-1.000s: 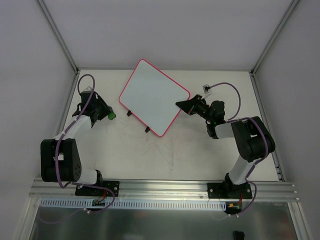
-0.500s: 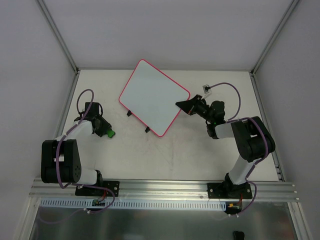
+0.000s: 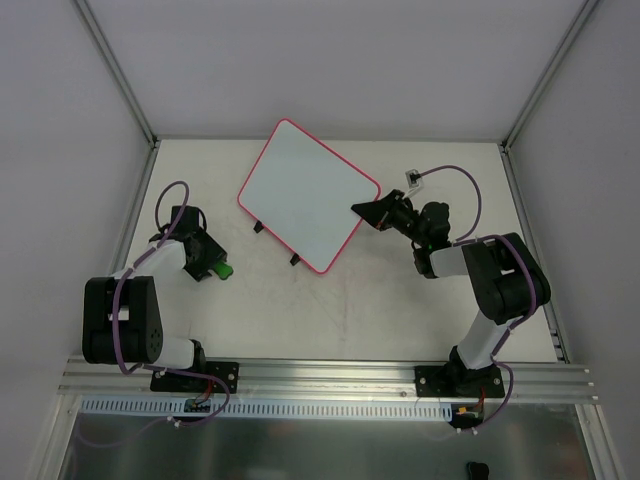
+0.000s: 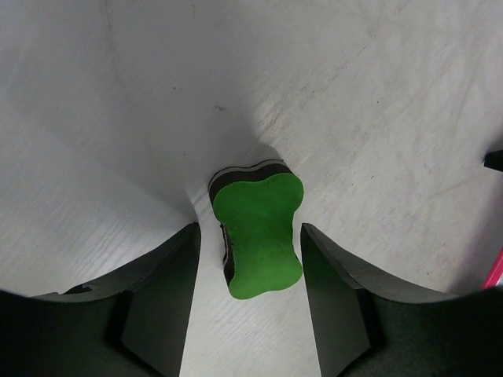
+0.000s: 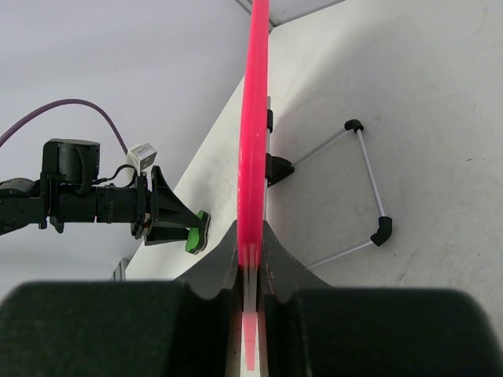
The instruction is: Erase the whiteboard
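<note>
The whiteboard (image 3: 308,192) lies tilted at the back middle of the table, its white face blank, with two black clips (image 3: 258,226) on its near-left edge. My right gripper (image 3: 362,210) is shut on its right edge. In the right wrist view the pink frame (image 5: 256,94) runs edge-on between that gripper's (image 5: 251,236) closed fingers. My left gripper (image 3: 213,268) is open at the left. The green eraser (image 4: 259,234) lies on the table between its fingers (image 4: 177,275), with a gap on each side. The eraser also shows in the top view (image 3: 224,269).
A wire stand (image 5: 365,188) with black corner pieces sticks out under the board. A small white camera on a purple cable (image 3: 411,177) is mounted on my right wrist. Grey walls enclose the table, and an aluminium rail (image 3: 320,375) runs along the near edge.
My left gripper and the green eraser have moved toward the near side of the table, mostly in the first half second. The right gripper and the whiteboard have not moved.
</note>
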Robot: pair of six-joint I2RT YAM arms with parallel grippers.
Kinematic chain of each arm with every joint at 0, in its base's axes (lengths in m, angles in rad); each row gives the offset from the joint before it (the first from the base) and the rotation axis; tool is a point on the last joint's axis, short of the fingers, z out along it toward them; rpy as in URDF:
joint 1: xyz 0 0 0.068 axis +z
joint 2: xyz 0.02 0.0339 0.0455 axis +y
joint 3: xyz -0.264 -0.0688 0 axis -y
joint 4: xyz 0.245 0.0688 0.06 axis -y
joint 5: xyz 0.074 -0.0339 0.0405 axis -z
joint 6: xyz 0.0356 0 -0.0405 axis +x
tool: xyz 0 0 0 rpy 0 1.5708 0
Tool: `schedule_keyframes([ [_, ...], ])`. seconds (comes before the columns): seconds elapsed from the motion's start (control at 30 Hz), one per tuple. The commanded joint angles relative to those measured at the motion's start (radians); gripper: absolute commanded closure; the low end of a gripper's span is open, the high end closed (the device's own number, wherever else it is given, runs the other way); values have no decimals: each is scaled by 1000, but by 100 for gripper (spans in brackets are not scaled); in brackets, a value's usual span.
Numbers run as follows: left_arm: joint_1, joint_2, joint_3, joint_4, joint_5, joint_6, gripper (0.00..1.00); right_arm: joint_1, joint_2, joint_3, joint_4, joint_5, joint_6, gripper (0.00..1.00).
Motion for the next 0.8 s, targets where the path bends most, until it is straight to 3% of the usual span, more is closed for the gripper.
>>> schedule_keyframes([
  [0.0,-3,-9,11,-38,19,7,46,19,-29,-12,260,-95,-42,98],
  [0.13,-5,-38,15,-38,90,26,46,19,-31,-13,260,-93,-42,96],
  [0.23,-10,-122,3,-13,142,61,39,16,-31,-13,260,-93,-42,85],
  [0.27,-10,-155,-6,-4,144,66,32,16,-29,-13,260,-95,-42,79],
  [0.33,-10,-250,-31,14,135,85,1,16,-31,-12,260,-96,-41,78],
  [0.43,-10,-359,-46,14,118,98,1,16,-31,-12,260,-95,-42,68],
  [0.63,-10,-460,-58,13,118,80,1,14,-29,-15,260,-95,-42,66],
  [0.73,-10,-477,-57,14,130,75,1,13,-34,-16,261,-92,-44,50],
  [0.77,-10,-480,-55,13,130,75,1,11,-38,-22,260,-88,-47,38],
])
